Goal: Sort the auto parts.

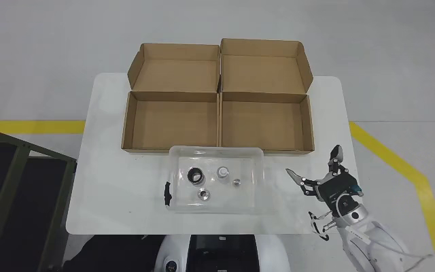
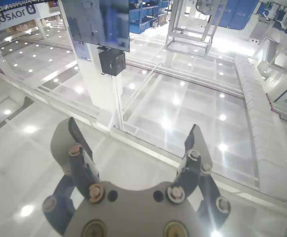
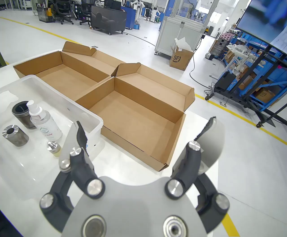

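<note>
floor: glossy pale grey | yellow line crossing it | blue racks, black chairs behind

In the right wrist view, an edge crops the clear bin.

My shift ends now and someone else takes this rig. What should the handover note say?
Left gripper: open, empty, facing the room, not the table.
Right gripper: open, empty, over the table right of the clear bin.
In the bin: dark bearing, spray bottle, steel cylinder, small metal fitting.
The left box and right box behind it hold nothing.
Done: nothing sorted yet. Left: all four items go into the boxes.
</note>
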